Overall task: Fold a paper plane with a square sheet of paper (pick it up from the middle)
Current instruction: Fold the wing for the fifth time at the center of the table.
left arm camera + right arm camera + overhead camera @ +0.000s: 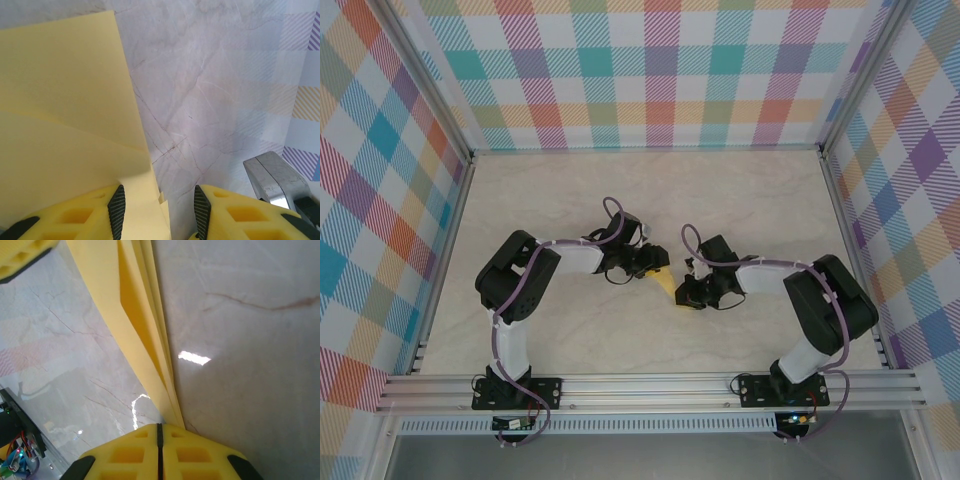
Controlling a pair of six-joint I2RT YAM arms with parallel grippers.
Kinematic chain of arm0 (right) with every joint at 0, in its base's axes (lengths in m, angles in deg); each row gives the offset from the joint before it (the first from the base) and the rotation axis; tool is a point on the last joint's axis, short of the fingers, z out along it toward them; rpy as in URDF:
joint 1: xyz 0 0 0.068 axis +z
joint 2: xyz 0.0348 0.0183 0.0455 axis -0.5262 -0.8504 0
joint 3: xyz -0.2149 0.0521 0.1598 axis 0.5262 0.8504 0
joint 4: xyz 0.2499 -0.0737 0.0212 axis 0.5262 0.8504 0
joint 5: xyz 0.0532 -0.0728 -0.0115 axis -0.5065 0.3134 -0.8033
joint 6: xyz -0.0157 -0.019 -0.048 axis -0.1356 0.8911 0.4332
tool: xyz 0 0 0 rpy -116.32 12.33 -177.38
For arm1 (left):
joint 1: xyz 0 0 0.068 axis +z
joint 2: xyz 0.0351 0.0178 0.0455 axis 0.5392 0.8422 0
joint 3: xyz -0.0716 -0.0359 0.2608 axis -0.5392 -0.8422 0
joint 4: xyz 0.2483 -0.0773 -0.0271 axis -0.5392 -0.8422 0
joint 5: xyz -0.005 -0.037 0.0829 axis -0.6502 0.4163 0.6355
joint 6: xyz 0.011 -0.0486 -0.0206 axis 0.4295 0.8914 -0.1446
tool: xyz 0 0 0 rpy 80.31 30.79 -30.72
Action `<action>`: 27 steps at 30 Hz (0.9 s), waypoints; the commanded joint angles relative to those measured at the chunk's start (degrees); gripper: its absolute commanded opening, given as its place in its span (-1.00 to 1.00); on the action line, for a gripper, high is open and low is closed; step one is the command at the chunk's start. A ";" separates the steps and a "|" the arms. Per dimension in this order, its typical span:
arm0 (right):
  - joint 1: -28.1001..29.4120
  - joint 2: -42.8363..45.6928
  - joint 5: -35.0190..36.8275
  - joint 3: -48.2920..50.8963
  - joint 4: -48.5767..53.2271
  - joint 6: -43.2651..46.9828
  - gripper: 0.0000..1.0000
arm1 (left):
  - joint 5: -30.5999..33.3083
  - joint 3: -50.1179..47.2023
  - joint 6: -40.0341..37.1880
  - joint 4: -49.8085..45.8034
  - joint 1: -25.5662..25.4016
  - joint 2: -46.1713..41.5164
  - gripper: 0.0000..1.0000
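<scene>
The square sheet of paper [665, 283] is yellow and folded into a small pointed wedge, lying mid-table between the two grippers. My left gripper [653, 262] sits at its far end. In the left wrist view this gripper [159, 212] is open, and the folded paper [65, 115] spreads out to the left, with one edge reaching in beside the left pad [116, 210]. My right gripper [686, 292] is at the paper's near right side. In the right wrist view it [160, 432] is shut, and the layered paper [135, 315] narrows down to the tip of its right finger.
The pale marble tabletop [770, 210] has free room all round the grippers. Plaid walls [650, 70] and metal rails [650, 385] close in the table. A grey metal part [275, 180] shows at the lower right of the left wrist view. A left finger [25, 255] shows at the right wrist view's top left.
</scene>
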 commanded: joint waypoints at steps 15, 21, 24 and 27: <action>-0.25 1.73 -6.52 -6.66 -0.29 -3.91 -0.79 | 0.90 -1.42 -1.19 -3.53 -0.49 4.62 -0.13; -0.25 -4.10 -4.33 -10.42 -3.94 -7.18 -0.77 | 0.33 -1.07 -1.35 -3.54 -0.49 4.74 -0.12; -0.37 -7.13 -3.65 -11.65 -3.82 -7.28 -0.77 | -0.14 -0.65 -1.44 -3.53 -0.49 4.98 -0.11; -0.34 -9.02 -1.99 -11.20 -3.56 -7.32 -0.78 | -0.35 -0.04 -1.54 -3.78 -0.49 4.98 -0.10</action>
